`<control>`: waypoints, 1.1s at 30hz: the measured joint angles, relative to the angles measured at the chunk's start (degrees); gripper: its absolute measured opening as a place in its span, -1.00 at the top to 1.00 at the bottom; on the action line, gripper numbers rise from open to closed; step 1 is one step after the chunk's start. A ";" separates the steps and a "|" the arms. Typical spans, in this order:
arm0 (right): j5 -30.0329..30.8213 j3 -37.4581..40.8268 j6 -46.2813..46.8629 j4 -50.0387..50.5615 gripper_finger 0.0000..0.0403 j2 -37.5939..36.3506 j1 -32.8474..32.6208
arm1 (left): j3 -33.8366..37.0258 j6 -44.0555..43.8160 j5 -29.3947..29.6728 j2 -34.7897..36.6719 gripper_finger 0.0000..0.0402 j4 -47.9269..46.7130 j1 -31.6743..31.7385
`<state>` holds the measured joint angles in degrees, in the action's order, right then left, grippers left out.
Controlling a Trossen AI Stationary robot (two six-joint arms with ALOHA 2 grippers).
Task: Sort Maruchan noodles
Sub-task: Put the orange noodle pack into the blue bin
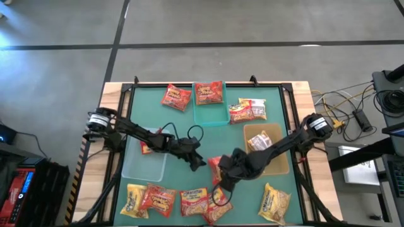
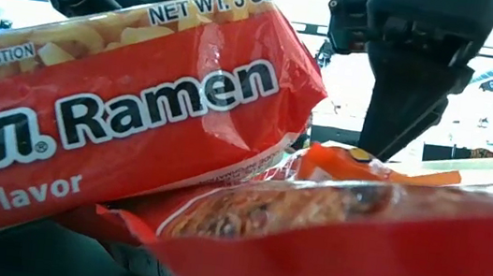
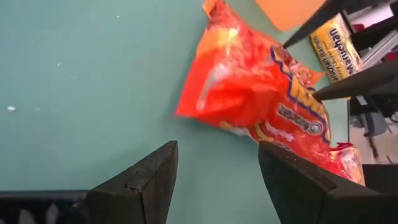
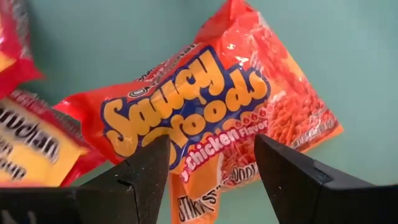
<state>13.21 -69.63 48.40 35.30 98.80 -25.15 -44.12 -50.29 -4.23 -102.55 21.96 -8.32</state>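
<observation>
Right wrist view: right gripper (image 4: 208, 171) spread apart, empty, just above orange noodle packet (image 4: 211, 106); bare green mat (image 4: 124, 43) beyond.

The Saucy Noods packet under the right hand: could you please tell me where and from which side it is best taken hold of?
Probably from straight above, across its middle. The Saucy Noods packet lies flat, face up on the green mat, so there is no raised edge to pinch. The right hand already hovers over it, open, its fingers straddling the lower part of the label. The end toward the neighbouring yellow packet looks crowded.
</observation>
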 joint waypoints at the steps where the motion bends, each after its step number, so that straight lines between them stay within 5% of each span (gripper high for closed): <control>1: -0.37 0.00 0.01 -0.09 -0.11 0.00 -0.23 | 0.00 -0.05 0.00 -0.13 -0.03 0.42 -0.01; 11: -0.62 1.91 -0.67 -6.63 -0.11 0.00 -1.23 | 0.00 -0.65 -1.08 -0.16 -0.03 2.07 -0.13; 22: 5.00 9.25 -5.02 -21.52 -0.11 0.00 0.92 | 0.00 0.29 -4.95 -0.16 -0.03 2.07 -0.52; 33: 12.41 11.18 -8.63 -22.23 -0.11 -0.04 5.85 | 0.00 4.13 -5.31 -0.16 -0.03 2.05 0.33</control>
<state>25.62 -58.45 39.77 13.06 98.76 -19.30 -44.12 -46.16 -9.54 -102.72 24.01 -7.98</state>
